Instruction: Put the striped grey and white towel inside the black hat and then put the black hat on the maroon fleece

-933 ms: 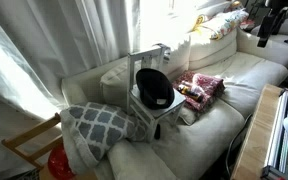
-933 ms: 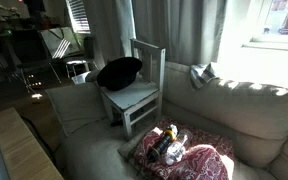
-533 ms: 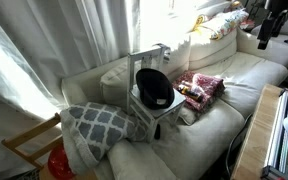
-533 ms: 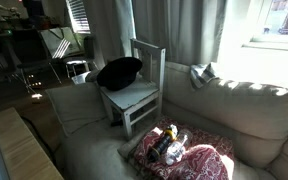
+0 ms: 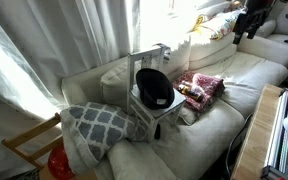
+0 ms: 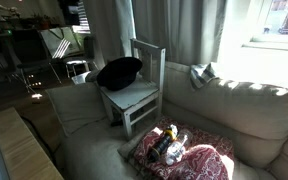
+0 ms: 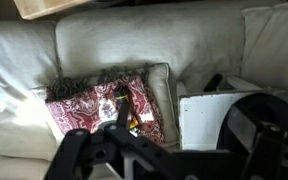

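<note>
The black hat lies on the seat of a small white chair that stands on the sofa; it also shows in an exterior view and at the right edge of the wrist view. The maroon fleece lies on the sofa cushion beside the chair, in both exterior views and in the wrist view. A grey and white towel sits on the sofa's backrest. My gripper hangs high above the sofa, open and empty; the arm is at the top right.
Small colourful objects lie on the fleece. A grey and white patterned pillow rests on the sofa's end. More cushions sit at the far end. A wooden table edge runs along the sofa's front.
The arm has shifted leftward along the top of the exterior view, towards the sofa. The hat, towel and fleece have not moved.
</note>
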Available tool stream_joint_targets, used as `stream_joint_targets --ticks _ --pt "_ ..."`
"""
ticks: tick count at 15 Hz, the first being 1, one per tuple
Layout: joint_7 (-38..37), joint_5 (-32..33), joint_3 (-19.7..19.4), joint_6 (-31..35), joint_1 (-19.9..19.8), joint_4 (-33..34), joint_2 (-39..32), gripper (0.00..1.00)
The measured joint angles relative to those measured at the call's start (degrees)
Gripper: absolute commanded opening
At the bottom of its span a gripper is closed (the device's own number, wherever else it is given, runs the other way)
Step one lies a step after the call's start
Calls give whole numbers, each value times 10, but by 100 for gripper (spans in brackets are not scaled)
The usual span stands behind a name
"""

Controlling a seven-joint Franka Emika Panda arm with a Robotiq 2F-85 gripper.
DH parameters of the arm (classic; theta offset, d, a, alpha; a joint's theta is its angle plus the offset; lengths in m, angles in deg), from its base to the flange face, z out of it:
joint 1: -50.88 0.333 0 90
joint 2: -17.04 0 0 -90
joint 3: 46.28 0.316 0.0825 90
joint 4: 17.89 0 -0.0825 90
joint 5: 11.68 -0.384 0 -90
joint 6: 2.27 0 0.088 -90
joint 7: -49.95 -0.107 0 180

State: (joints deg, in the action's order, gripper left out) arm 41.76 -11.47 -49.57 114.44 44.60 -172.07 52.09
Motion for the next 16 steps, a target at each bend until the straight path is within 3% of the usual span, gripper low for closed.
stream_joint_targets --ticks 6,10,16 --pt "-20 -143 -29 184 3 109 -196 100" --pt "-22 -199 -28 196 18 182 -300 100" --pt "-24 -201 -28 196 19 192 -308 100"
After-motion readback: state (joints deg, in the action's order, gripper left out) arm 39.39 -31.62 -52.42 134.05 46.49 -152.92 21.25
